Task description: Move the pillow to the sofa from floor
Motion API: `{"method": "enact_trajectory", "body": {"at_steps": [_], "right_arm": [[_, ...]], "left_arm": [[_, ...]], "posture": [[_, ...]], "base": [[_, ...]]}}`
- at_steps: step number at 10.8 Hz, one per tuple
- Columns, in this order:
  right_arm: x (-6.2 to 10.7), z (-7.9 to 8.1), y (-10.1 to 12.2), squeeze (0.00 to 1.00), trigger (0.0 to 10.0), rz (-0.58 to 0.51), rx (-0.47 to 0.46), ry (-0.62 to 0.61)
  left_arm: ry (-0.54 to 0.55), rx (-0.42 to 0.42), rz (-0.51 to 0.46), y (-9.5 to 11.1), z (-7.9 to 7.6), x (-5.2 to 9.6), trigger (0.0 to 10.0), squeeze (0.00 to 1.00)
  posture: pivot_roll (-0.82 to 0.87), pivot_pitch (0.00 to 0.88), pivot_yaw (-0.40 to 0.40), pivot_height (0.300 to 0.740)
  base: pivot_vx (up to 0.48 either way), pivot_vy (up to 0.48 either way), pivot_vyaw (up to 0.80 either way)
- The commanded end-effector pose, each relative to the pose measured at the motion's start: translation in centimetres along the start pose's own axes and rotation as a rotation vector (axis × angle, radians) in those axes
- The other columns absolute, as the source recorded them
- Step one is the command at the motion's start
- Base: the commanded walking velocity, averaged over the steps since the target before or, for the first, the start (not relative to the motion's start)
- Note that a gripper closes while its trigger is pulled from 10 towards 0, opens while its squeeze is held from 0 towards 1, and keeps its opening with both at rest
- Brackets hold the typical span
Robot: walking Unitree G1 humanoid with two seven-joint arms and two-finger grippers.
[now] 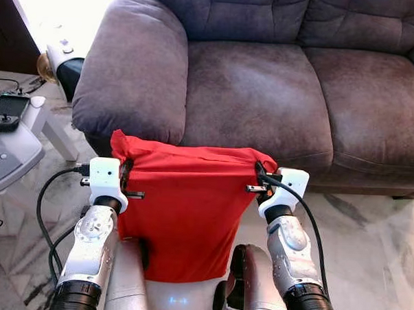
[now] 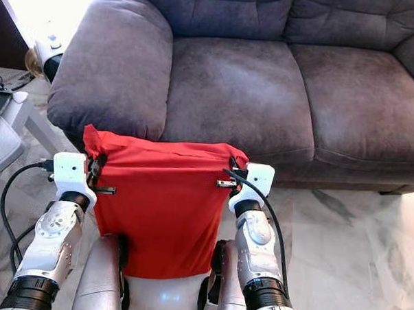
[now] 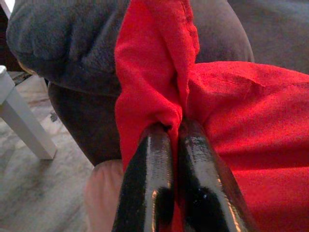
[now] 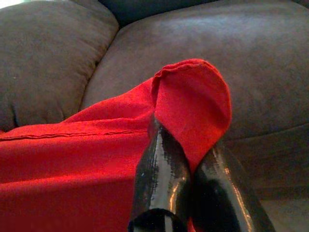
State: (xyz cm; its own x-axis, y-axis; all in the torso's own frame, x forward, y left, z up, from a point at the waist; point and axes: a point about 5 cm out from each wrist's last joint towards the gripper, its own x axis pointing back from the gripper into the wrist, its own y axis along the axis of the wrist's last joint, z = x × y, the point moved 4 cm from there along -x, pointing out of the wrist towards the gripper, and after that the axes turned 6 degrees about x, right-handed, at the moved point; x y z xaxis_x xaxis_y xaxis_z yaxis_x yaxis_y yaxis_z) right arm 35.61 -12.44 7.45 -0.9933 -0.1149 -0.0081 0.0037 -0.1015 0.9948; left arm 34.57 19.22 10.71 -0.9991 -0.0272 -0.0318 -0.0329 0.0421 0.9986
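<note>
- Two grippers carry the load: the left gripper [image 3: 176, 133] is pinched shut on the upper left corner of the pillow [image 1: 180, 209], the red cloth bunched between its black fingers [image 3: 149, 179]
- The right gripper [image 4: 193, 159] is likewise clamped on the upper right corner, where a rounded flap of cloth stands up above its fingers [image 4: 161, 179]
- The pillow hangs between them in the air, its top edge stretched nearly level and its body drooping in front of the robot's legs, just before the front edge of the sofa [image 1: 264, 96]; the top edge sits close to the height of the seat cushion's front edge
- Risk, as I judge it: each grip holds only a thin fold of cover at a corner, so a sharp pull or swing could let the cloth slide out and drop that side to the marble floor [image 1: 368, 231]
- Another risk: the hanging lower part may catch on the sofa's front edge if the arms go forward without rising first, dragging the pillow back out of the fingers
- The left corner lies near the sofa's left armrest [image 1: 132, 69], which could snag it
- The pillow looks flat and limp, bright red, with a seam line running along the top and soft creases below it
</note>
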Motion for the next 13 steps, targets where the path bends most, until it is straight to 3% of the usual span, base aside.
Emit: {"method": "enact_trajectory", "body": {"at_steps": [1, 7, 13], "right_arm": [[0.03, -3.08, 1.65, 0.0, 10.0, -0.076, -0.009, -0.117], [-0.1, -3.18, 1.67, 0.0, 10.0, -0.076, -0.007, -0.117], [-0.17, -3.33, 1.67, 0.0, 10.0, -0.075, -0.002, -0.117]], "left_arm": [[0.064, -0.008, -0.149, 3.47, 2.1, -0.47, 10.0, 0.0], [0.064, -0.004, -0.149, 3.45, 2.02, -0.62, 10.0, 0.0], [0.065, 0.016, -0.152, 3.32, 1.84, -0.69, 10.0, 0.0]], "posture": [[0.17, 0.123, -0.072, 0.634], [0.17, 0.122, -0.076, 0.724], [0.17, 0.12, -0.08, 0.732]], "base": [[0.0, 0.0, 0.0], [0.0, 0.0, 0.0], [0.0, 0.0, 0.0]]}}
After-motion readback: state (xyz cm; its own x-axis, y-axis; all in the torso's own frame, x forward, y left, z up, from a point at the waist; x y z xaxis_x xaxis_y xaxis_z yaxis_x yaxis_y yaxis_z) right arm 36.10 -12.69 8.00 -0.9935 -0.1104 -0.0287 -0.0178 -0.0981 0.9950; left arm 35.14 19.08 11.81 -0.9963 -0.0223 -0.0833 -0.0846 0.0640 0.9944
